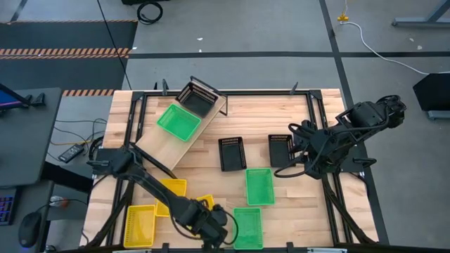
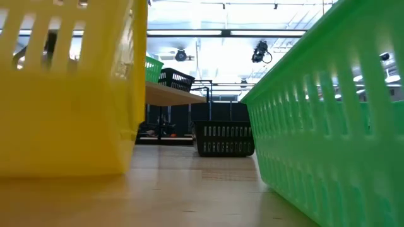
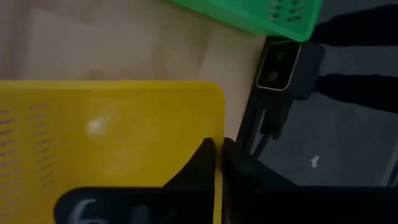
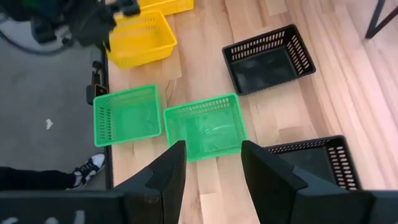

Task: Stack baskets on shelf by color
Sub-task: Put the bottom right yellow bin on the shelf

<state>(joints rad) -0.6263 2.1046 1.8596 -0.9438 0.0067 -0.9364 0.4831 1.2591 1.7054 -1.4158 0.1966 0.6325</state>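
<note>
A yellow basket point(image 3: 112, 143) sits right up against the left gripper point(image 1: 211, 223), and its right-hand rim runs between the two dark fingers point(image 3: 198, 165), which look to be pinching it (the gap between them is very thin). A green basket point(image 3: 261, 15) lies just past those fingers, near the table edge. The right gripper point(image 4: 210, 163) hangs over the table with its fingers spread and nothing between them; another green basket point(image 4: 205, 126) lies just beyond their tips. The shelf point(image 1: 184, 133) holds only one green basket point(image 1: 178, 122) and one black basket point(image 1: 197, 98), so the job has only just started. Seven baskets wait on the table, and no color is stacked yet.
</note>
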